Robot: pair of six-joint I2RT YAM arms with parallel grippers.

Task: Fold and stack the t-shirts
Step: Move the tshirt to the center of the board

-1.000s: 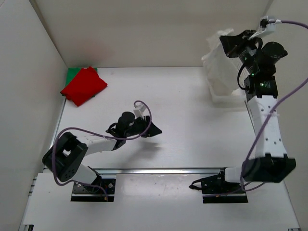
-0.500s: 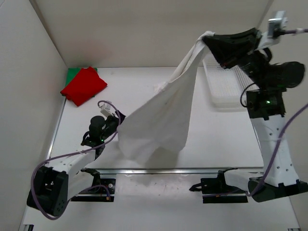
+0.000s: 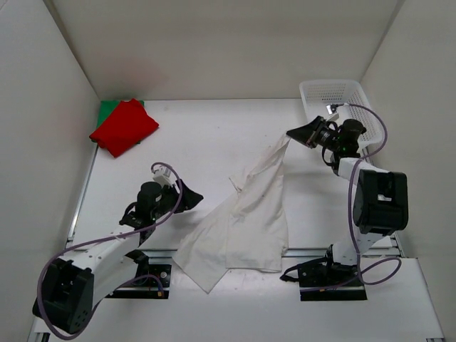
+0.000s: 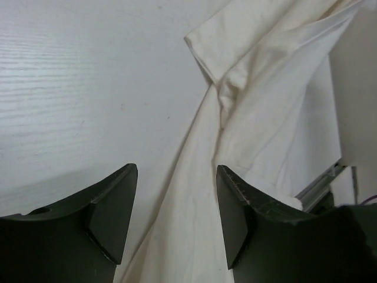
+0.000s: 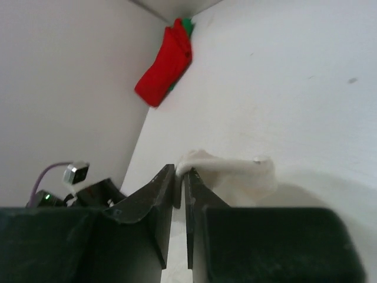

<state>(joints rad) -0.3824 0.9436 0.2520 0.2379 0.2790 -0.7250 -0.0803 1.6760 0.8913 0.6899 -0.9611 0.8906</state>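
We see our right gripper (image 3: 290, 135) pinching the white shirt (image 3: 246, 214) while our left gripper (image 4: 175, 172) gapes empty beside it.

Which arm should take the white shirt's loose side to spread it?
Left, probably. The left gripper is open and empty beside the off-white t-shirt; the right gripper is shut on its far end.
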